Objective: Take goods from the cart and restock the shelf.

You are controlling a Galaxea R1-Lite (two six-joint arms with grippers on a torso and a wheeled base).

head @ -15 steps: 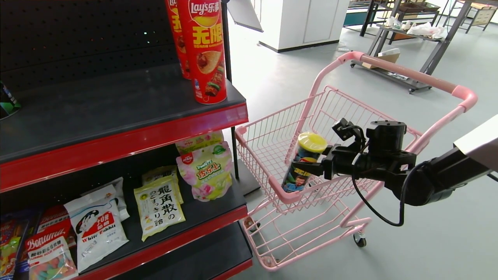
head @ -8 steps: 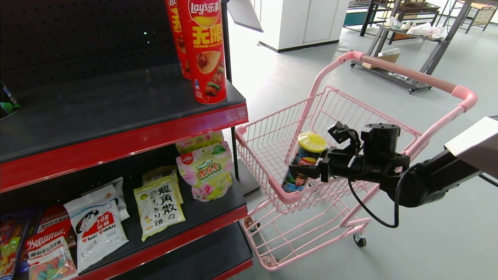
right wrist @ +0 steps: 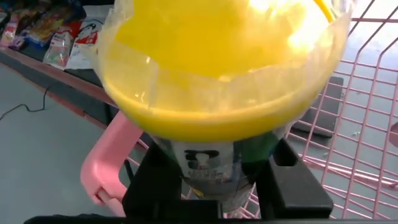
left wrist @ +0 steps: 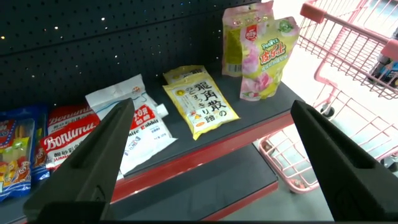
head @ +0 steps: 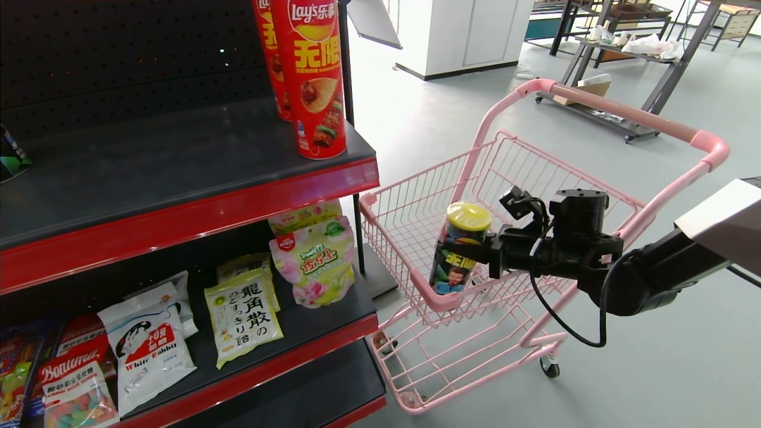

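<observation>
Two red cans [head: 312,77] stand at the right end of the shelf's [head: 148,160] upper board; snack bags [head: 242,315] lie on the lower. The cart [head: 428,297] stands on the floor [head: 654,368].

you'll find the chip can [head: 459,255], dark with a yellow lid [right wrist: 217,56], nearly upright inside the pink cart [head: 594,107], at the basket corner nearest the black, red-edged shelf [head: 178,172], clamped in the right gripper [head: 469,252].
</observation>
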